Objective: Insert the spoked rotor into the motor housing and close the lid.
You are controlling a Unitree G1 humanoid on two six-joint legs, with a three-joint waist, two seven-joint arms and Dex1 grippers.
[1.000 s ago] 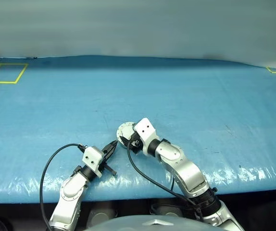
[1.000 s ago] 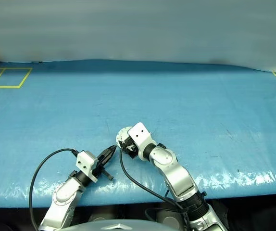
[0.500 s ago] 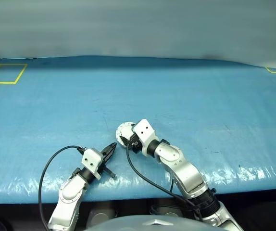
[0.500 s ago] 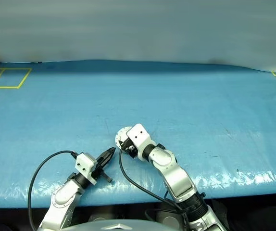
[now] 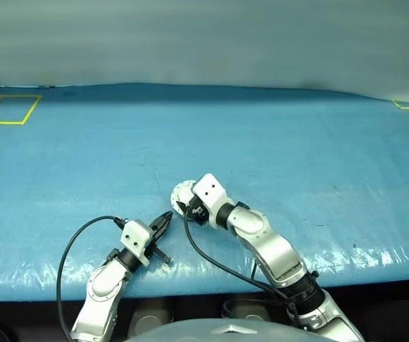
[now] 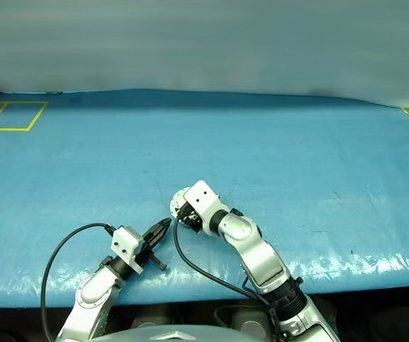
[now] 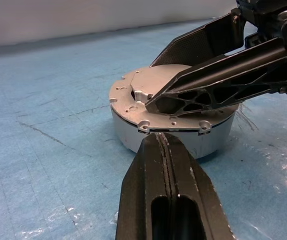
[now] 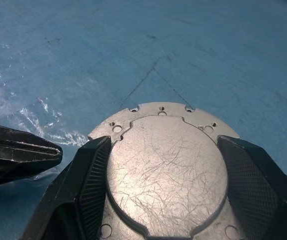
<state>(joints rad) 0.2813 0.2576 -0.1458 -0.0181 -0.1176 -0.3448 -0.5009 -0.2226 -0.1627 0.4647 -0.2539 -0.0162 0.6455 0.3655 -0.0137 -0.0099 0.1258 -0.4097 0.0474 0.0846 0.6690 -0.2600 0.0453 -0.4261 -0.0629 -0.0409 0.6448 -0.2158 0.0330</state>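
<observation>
We see a wide table covered in a shiny blue sheet, with yellow tape squares marked at its far left corner. Near the front edge, about midway across, sits the motor housing, a shallow round silver-grey puck. The lid lies flat on top of it, a scratched silvery disc with small holes around its rim, so the housing looks closed, though we cannot see inside it.

The right gripper reaches in from the right and straddles the housing. Its two black fingers stand spread, one at each side of the lid; whether they press on it is hard to judge.

The left gripper points level at the housing from the left. Its fingers are pressed together, empty, with the tip just beside the housing's rim. A black cable loops from its wrist.
</observation>
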